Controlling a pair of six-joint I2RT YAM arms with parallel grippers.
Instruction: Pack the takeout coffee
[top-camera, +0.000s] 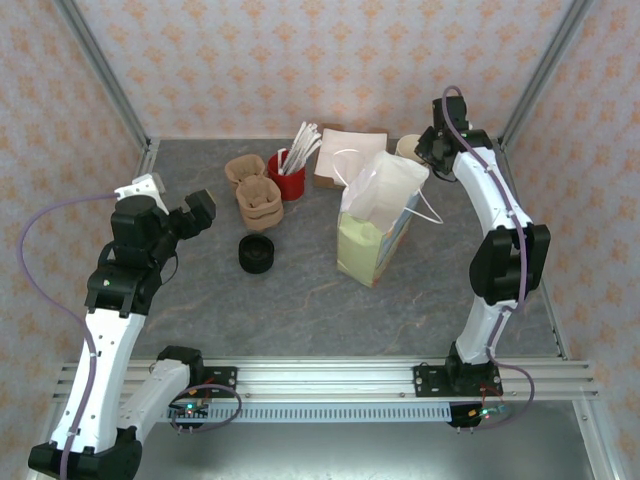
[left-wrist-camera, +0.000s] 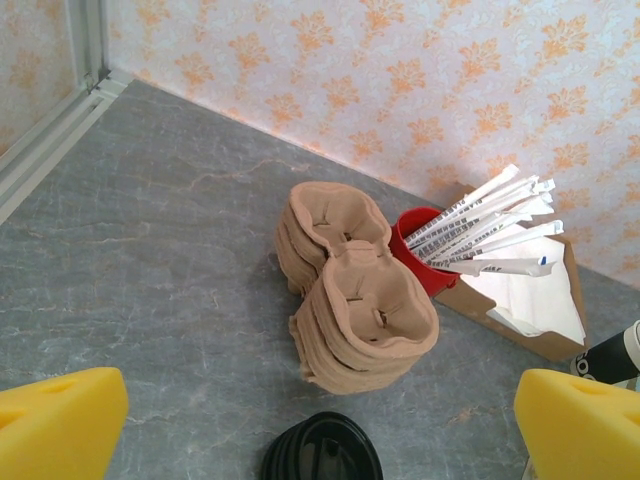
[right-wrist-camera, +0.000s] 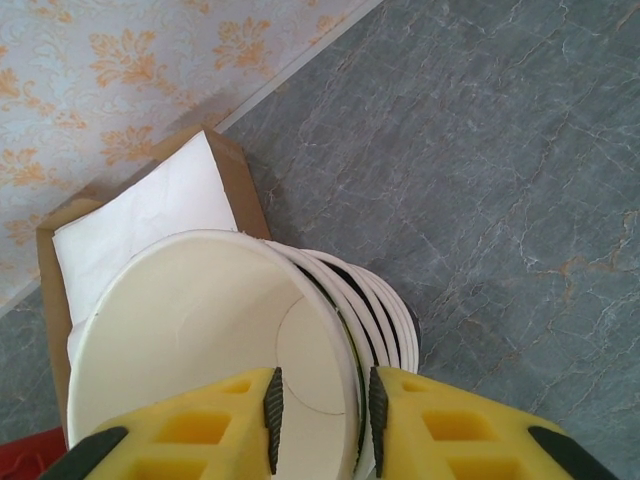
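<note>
The right end effector (right-wrist-camera: 322, 420), yellow-fingered, straddles the top white paper cup (right-wrist-camera: 200, 330) at its smooth round rim, unclamped. The left end effector (left-wrist-camera: 320, 400) gapes wide near moulded pulp carriers (left-wrist-camera: 360, 320).

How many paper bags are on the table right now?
1. The paper bag stands right of centre, handles up, to the right of the black lids. No other bag is visible.

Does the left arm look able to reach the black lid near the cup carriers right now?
Probably yes: the left pincer is open and hovers high up, to the left of the black lid, nothing covers it, and the cup carriers stand just behind.
</note>
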